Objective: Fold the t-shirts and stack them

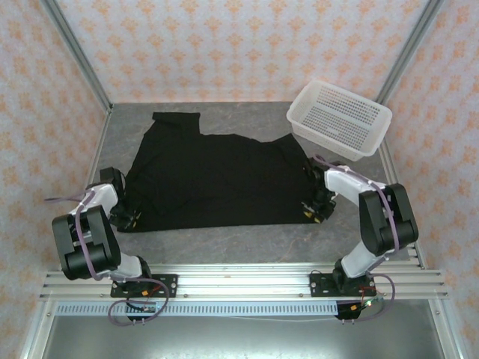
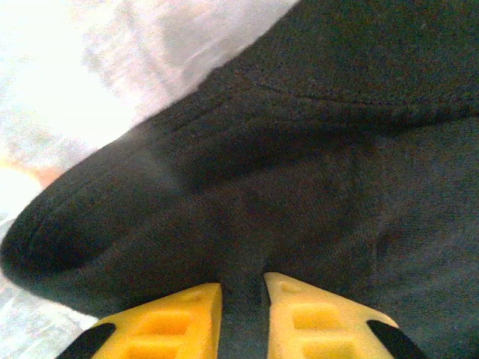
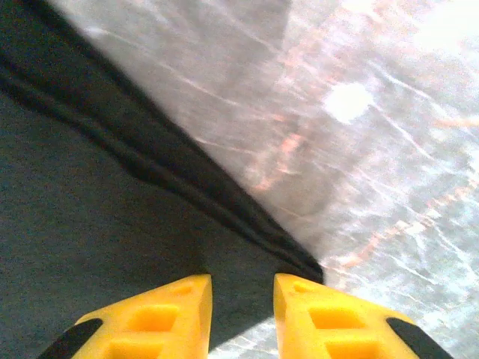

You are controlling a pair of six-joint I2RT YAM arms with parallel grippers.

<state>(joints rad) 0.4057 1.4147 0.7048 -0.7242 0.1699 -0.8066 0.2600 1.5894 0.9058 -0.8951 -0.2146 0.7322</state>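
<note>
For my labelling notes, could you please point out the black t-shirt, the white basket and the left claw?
black t-shirt [image 1: 217,179], top view, middle of the cloth.
white basket [image 1: 327,134], top view, its near wall.
left claw [image 2: 242,288], left wrist view, between its yellow fingertips.

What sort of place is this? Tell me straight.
Probably a robot test booth, not a home: two arms bolted to a metal rail, patterned panel walls, and a table with a t-shirt and basket.
</note>
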